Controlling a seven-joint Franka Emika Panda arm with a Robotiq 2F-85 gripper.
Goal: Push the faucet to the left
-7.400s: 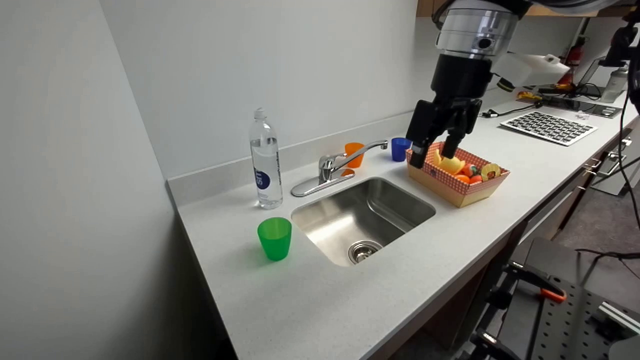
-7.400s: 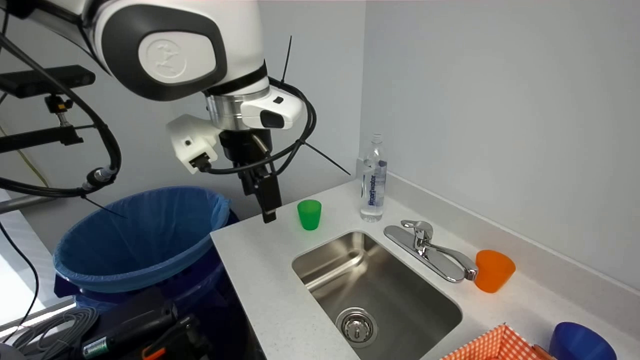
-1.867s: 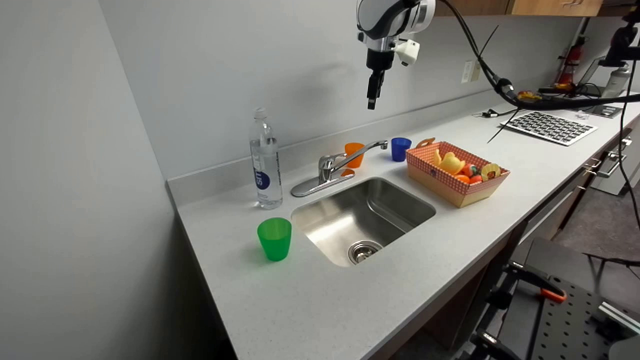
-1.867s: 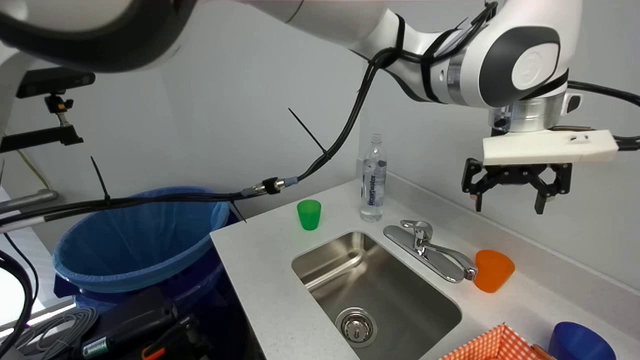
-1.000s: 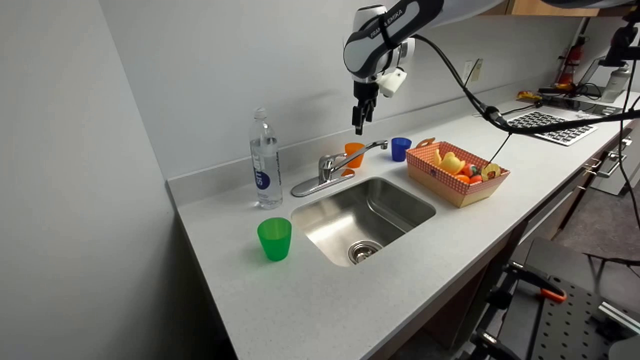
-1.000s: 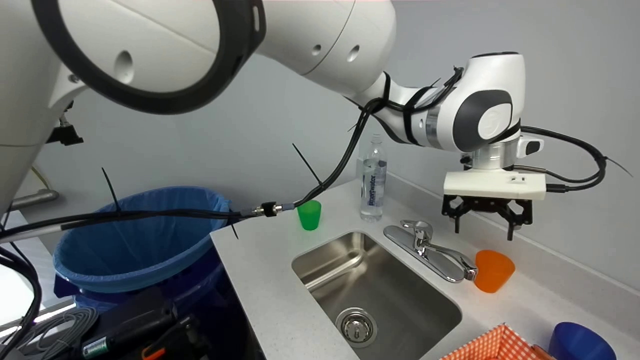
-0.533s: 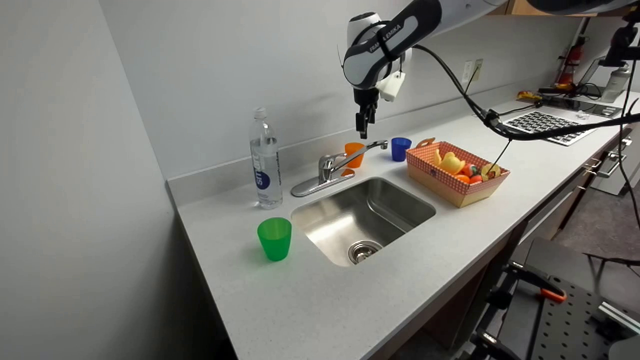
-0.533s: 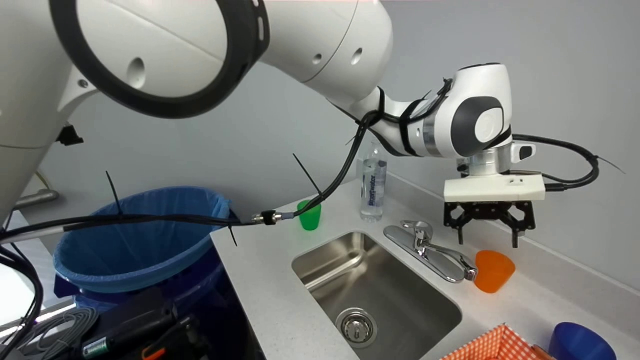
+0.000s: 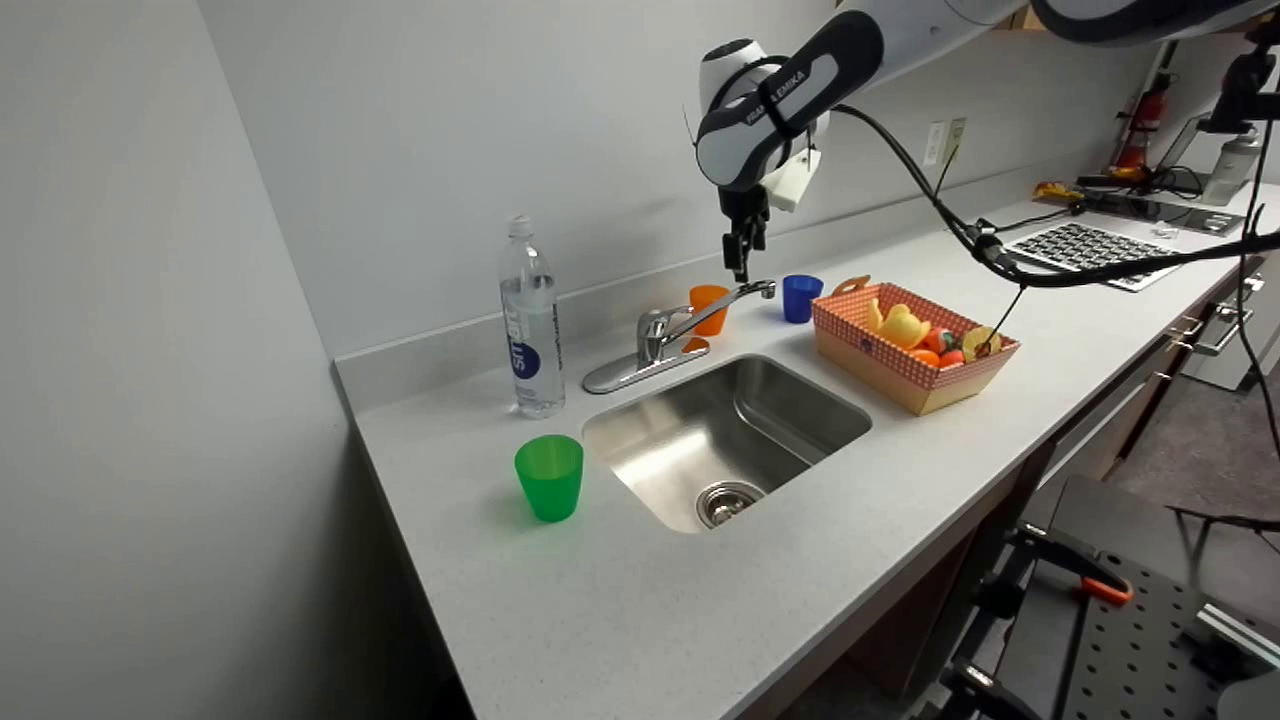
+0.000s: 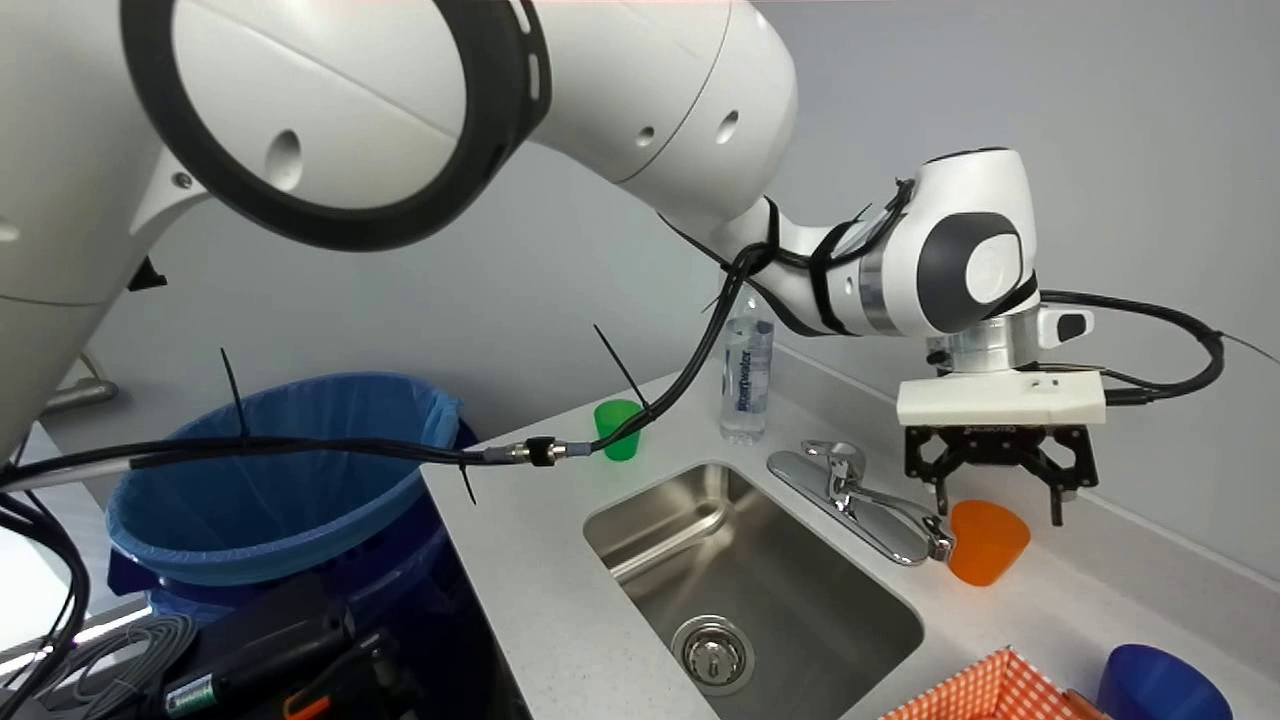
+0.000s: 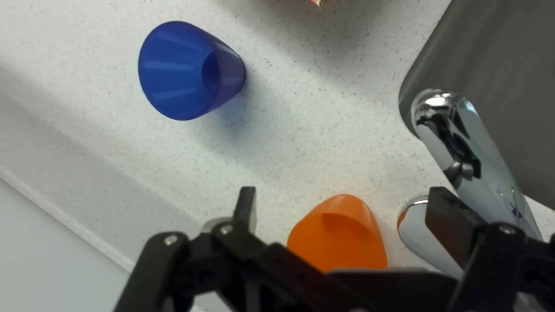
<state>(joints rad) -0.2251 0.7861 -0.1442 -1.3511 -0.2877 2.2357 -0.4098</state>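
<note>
In the wrist view, the faucet spout (image 11: 479, 173) is slanting away rightward, beside the spread, empty jaws (contact unclear).

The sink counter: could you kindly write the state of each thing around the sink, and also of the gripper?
gripper, jaws apart, holding nothing
chrome faucet, no water stream visible, spout roughly along its base plate
Smartwater bottle, upright, mostly full
green plastic cup, upright
orange plastic cup, upright
blue plastic cup, upright, looks empty
gingham basket, holding fruit-like pieces
steel sink, no standing water visible
drain strainer, seated in place
</note>
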